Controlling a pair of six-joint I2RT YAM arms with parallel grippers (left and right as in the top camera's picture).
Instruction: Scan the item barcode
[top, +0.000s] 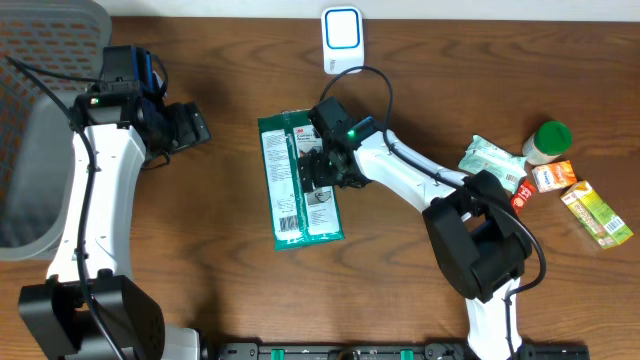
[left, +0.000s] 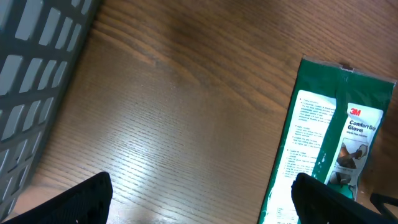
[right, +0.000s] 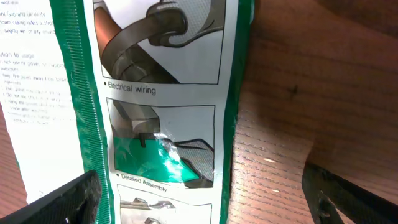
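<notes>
The item, a flat green and white 3M glove package (top: 295, 185), lies printed side up in the middle of the table. A white and blue scanner (top: 342, 38) stands at the far edge behind it. My right gripper (top: 320, 172) hovers open over the package's right half; in the right wrist view its fingers straddle the package's right edge (right: 161, 93) and bare wood, gripper (right: 208, 202). My left gripper (top: 195, 128) is open to the left of the package (left: 329, 143), over bare wood, gripper (left: 199, 205). The barcode is too small to make out.
A grey mesh basket (top: 40, 120) fills the left side, also seen as the basket (left: 37, 62). At the right lie a white-green pouch (top: 490, 160), a green-lidded bottle (top: 548, 140), an orange box (top: 553, 177) and a yellow-green box (top: 596, 213).
</notes>
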